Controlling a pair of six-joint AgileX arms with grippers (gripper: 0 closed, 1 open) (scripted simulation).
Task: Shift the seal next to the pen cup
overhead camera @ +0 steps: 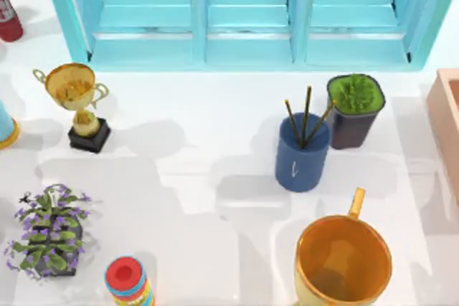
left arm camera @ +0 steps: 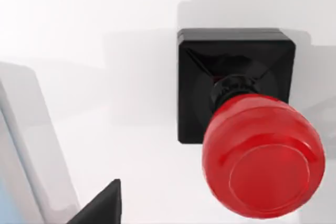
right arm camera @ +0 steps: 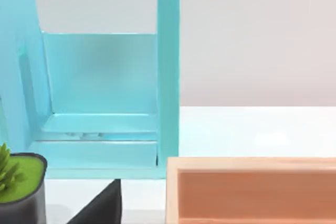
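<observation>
Seal (left arm camera: 252,129) upright on white table (left arm camera: 105,77), close under left wrist camera; end effector state unclear.

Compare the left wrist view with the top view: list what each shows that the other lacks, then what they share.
Left wrist view: the seal, its red knob over a black square base, standing upright on the white surface, with nothing touching it.

Top view: the pen cup with three sticks, a dark pot with a green plant beside it, a gold trophy, an orange mug, a purple-flowered plant, a stack of coloured rings and a blue shelf unit.

Shared: the white table.
</observation>
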